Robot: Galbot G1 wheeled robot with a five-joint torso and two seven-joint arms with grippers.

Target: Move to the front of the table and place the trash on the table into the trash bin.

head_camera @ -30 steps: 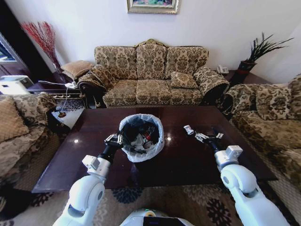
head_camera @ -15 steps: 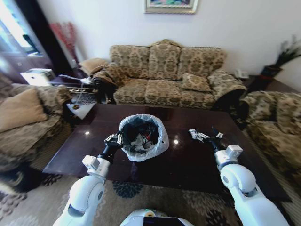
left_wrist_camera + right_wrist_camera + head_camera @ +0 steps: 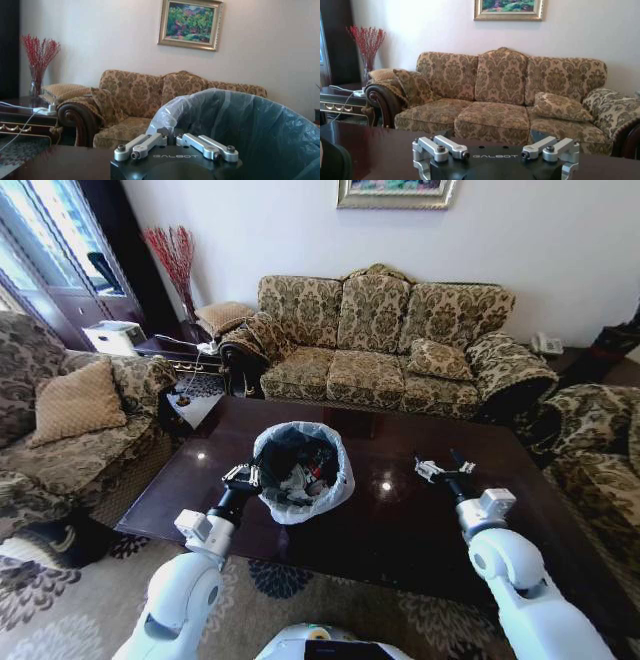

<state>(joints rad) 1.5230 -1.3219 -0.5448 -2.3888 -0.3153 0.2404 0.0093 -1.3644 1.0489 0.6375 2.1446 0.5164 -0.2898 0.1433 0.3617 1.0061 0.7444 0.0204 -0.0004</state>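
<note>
So the trash bin [image 3: 301, 470] is held up by the left gripper over the table [image 3: 400, 530], toward the left half of the glossy dark brown top, and it's looking pretty full. It's a small round black bin with a pale bluish-white bag folded over the rim, and inside the trash [image 3: 305, 472] is showing as a jumble of whitish crumpled bits with something red peeking out, too tangled to sort piece by piece.

The left gripper [image 3: 243, 475] is closed on the bin's left rim, holding it. In the left wrist view the left gripper's links are folded in toward each other and the bag is bulging right behind them, but the fingertips are hidden where they're pinching the rim.

The right gripper [image 3: 441, 471] is hanging over the table's right half, well apart from the bin, with its fingers spread wide and nothing between them; the links in the right wrist view are splayed out to both sides too.

A patterned sofa [image 3: 385, 345] is sitting at the far side of the table.
</note>
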